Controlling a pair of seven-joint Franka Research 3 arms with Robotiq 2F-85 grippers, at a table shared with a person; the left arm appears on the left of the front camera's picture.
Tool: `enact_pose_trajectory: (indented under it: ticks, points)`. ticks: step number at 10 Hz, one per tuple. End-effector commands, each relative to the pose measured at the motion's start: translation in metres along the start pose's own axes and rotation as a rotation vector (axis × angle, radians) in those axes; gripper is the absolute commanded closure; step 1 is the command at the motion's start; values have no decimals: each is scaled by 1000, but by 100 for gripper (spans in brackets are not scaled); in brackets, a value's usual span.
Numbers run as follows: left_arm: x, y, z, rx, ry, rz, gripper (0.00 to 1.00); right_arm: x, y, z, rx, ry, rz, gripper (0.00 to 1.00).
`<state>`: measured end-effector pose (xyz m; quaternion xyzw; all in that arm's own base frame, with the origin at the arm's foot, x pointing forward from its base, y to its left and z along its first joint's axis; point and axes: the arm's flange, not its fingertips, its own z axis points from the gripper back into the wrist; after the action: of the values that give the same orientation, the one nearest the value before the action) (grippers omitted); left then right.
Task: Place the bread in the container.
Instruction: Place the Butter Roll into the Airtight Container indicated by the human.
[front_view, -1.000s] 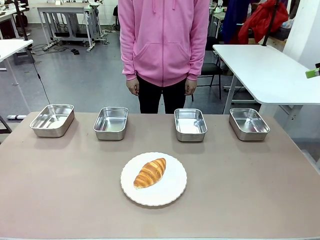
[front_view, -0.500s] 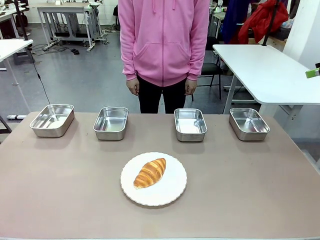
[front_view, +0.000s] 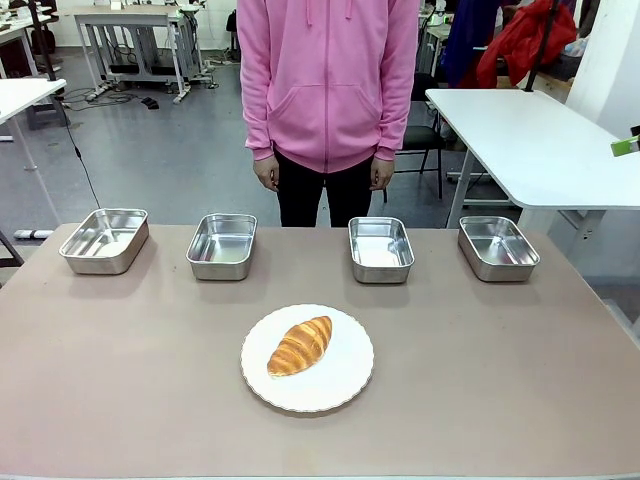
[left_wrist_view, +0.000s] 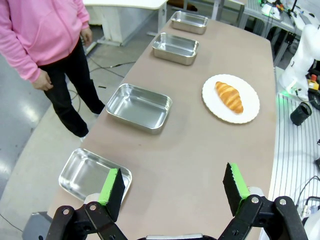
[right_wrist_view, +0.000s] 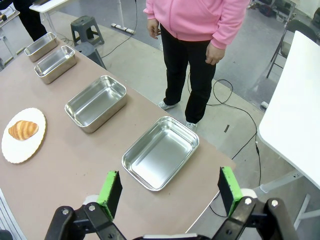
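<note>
My left tool hangs released over one end of the matte grey-brown tabletop, its black fingers and green pads spread wide with nothing between them. My right tool is equally slack, jaws wide apart above the opposite end.

The golden-brown, croissant-shaped bread has a ridged, glossy crust and tapers at both ends. It lies diagonally on a round white plate with a finely scalloped rim, mid-tabletop on my side.

Beyond the plate, past a stretch of bare tabletop, four shallow rectangular stainless-steel trays stand in a row near the far edge. They are the leftmost tray, second tray, third tray and rightmost tray. All are shiny, with rounded corners and rolled rims, and I cannot tell which one is the container meant.

A person in a pink hooded sweatshirt and black trousers stands behind the far edge, between the two middle trays, hands hanging down.
</note>
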<state>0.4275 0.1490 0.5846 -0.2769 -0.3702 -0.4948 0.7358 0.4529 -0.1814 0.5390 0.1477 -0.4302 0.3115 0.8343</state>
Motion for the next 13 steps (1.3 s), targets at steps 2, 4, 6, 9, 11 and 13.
enact_pose_trajectory:
  ticks: [2, 4, 6, 9, 11, 13]
  points:
    - [0, -1, 1, -5, -4, -12, 0, 2, -1, -1, 3, -27, -1, 0]
    - [0, -1, 1, -5, -4, -12, 0, 2, -1, -1, 3, -27, -1, 0]
    - [0, -1, 1, -5, -4, -12, 0, 2, -1, -1, 3, -27, -1, 0]
    - [0, -1, 1, -5, -4, -12, 0, 2, -1, -1, 3, -27, -1, 0]
    - [0, -1, 1, -5, -4, -12, 0, 2, -1, -1, 3, -27, -1, 0]
    - [0, -1, 1, -5, -4, -12, 0, 2, -1, -1, 3, -27, -1, 0]
